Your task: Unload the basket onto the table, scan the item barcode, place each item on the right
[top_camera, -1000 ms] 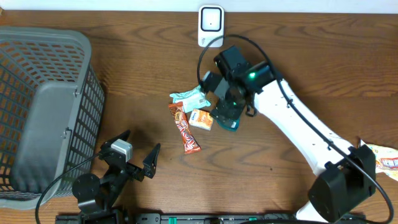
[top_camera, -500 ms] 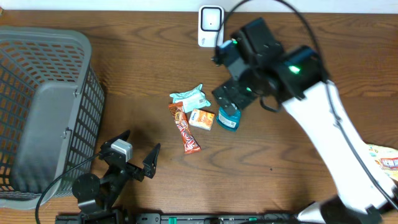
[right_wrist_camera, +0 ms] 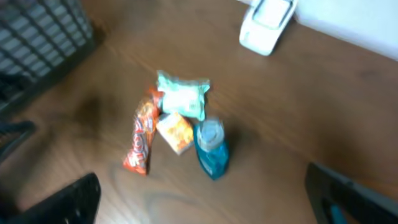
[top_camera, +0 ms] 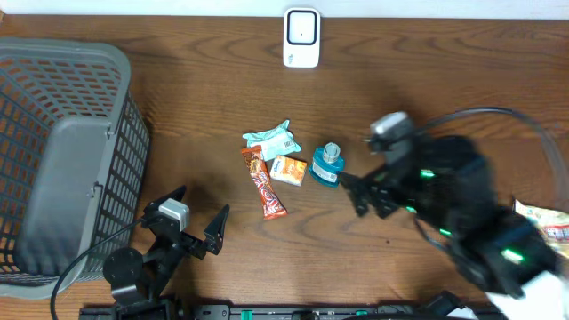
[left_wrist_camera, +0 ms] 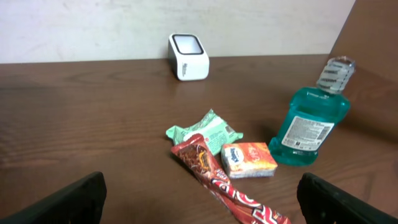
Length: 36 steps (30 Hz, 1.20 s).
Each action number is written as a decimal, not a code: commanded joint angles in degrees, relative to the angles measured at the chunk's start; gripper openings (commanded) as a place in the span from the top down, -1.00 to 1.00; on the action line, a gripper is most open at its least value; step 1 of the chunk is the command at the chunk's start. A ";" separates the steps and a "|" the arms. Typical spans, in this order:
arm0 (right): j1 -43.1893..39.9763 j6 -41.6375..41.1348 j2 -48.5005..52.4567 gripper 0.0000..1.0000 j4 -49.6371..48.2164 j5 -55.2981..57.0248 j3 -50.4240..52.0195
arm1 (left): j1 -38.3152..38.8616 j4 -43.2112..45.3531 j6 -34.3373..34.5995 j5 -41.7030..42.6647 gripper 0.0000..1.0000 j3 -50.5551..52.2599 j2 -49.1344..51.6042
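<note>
Over the right half of the desk point(top_camera: 427, 80), the right hand point(top_camera: 352, 196) hangs above the wood with its jaws wide and nothing between them; the arm behind it is smeared by blur in the overhead view. Directions below are read from overhead, with the far edge of the desk at twelve o'clock.

Just off the hand's tips, at about ten o'clock, the teal mouthwash bottle point(top_camera: 327, 166) stands upright on the desk, apart from both fingers — cap up, white label turned toward the left wrist camera. At the bottle's nine o'clock, just beside it, lies a small orange packet point(top_camera: 288, 171); whether the two touch I cannot tell. A long red snack wrapper point(top_camera: 265, 184) lies at the packet's eight o'clock, running from eleven to five. A mint-green pouch point(top_camera: 274, 140) sits at the packet's eleven o'clock, close to the wrapper's upper end.

At roughly twelve o'clock from the bottle, well apart from it, the white scanner point(top_camera: 301, 37) stands at the far edge of the desk.

At about seven o'clock from the pile, near the front edge, the left hand point(top_camera: 200, 206) is held above the desk with its jaws spread wide and empty. A grey mesh basket point(top_camera: 124, 98) fills the nine o'clock side of the desk — and a printed packet point(top_camera: 547, 227) lies at the right edge, at four o'clock from the right hand.
</note>
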<state>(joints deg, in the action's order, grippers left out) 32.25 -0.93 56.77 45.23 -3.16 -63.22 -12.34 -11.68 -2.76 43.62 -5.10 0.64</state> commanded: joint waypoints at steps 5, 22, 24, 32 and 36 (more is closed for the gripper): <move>-0.33 1.86 4.57 -0.99 -20.96 0.22 17.33 | -0.09 -1.36 0.31 0.76 -0.96 0.94 -0.02; -0.46 2.27 23.78 -0.71 -40.37 0.22 18.99 | -0.09 -1.36 0.31 0.76 -0.96 0.94 -0.02; -0.63 2.29 23.80 -0.40 -40.54 0.24 18.99 | -0.09 -1.36 0.31 0.76 -0.96 0.94 -0.02; -2.91 2.29 24.41 0.24 -38.75 -0.20 19.02 | -0.09 -1.36 0.31 0.76 -0.96 0.94 -0.02; -3.17 2.29 26.40 -0.21 -38.40 -0.24 19.02 | -0.09 -1.36 0.31 0.76 -0.96 0.94 -0.02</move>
<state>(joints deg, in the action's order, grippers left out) 29.67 1.02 81.41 6.70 -3.18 -44.36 -12.34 -11.70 -2.76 43.62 -5.10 0.69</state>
